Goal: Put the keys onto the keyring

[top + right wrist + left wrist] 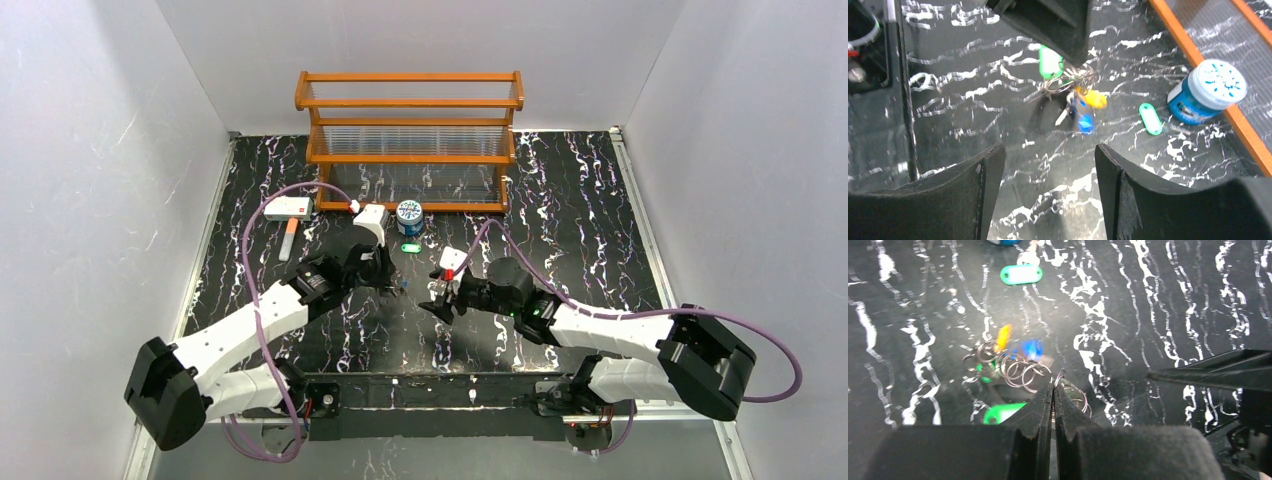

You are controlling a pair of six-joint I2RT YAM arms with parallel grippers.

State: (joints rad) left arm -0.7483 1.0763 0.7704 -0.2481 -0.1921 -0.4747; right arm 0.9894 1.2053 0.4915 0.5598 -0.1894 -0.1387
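My left gripper (1053,386) (388,274) is shut, pinching a thin metal ring (1060,380) at its tips. A bunch of metal rings (1018,370) with a yellow key (1003,336), a blue key (1031,348) and a green key (1003,412) hangs from it. The right wrist view shows the same bunch (1070,80) under the left gripper's tips (1048,20), low over the table. One loose green key (410,247) (1150,118) lies flat by the can. My right gripper (1048,150) (437,303) is open and empty, just right of the bunch. No whitish oval keyring shows.
A round blue-and-white can (410,215) (1208,92) stands in front of an orange wooden rack (410,130). A white box with a red mark (290,207) lies at the back left. The black marbled table (580,230) is walled by white panels.
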